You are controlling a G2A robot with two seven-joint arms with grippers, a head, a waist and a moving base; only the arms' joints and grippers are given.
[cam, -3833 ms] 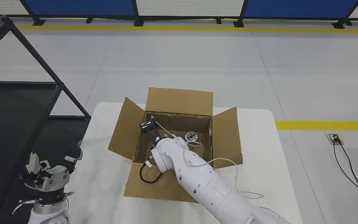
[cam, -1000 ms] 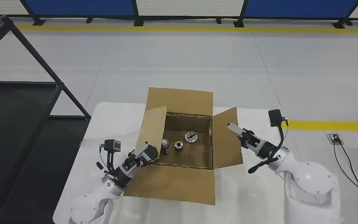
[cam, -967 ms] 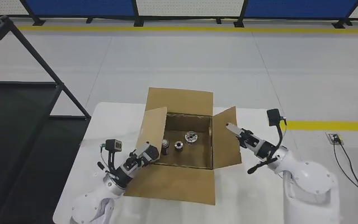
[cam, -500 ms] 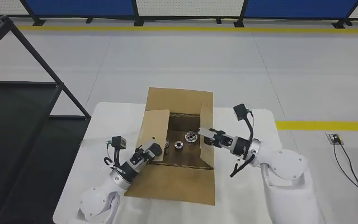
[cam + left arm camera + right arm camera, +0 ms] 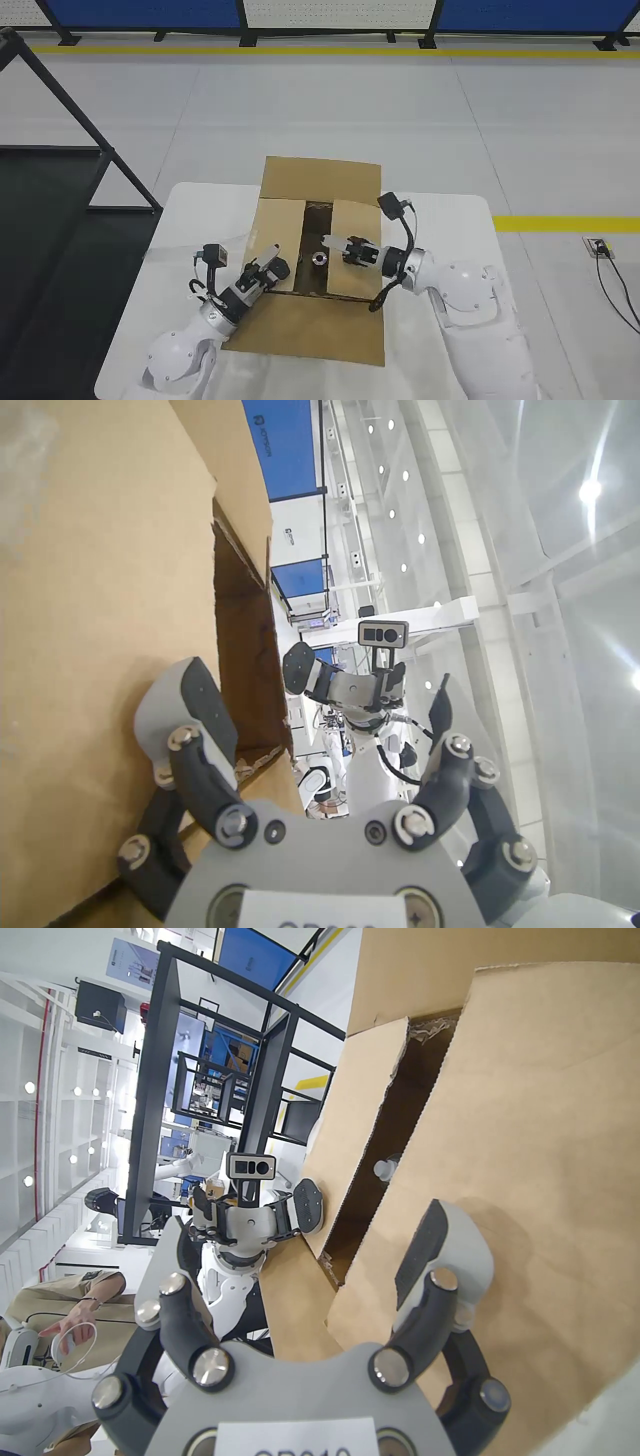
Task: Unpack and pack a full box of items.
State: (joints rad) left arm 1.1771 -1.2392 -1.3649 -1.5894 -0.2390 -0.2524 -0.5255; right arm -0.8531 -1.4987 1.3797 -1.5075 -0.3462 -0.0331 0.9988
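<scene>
The brown cardboard box (image 5: 352, 270) sits mid-way across the white table (image 5: 455, 235), its two side flaps folded nearly flat over the opening, the left flap (image 5: 282, 240) and the right flap (image 5: 355, 240) apart by a narrow gap. The back flap (image 5: 322, 178) stands open and the front flap (image 5: 305, 328) lies spread out. Through the gap, a small round silvery part (image 5: 319, 258) rests on the box floor.

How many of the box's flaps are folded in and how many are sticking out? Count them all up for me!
Folded in: 2, the left flap and the right flap
Lying open: 2, the far flap and the near flap
Total: 4 flaps
</scene>
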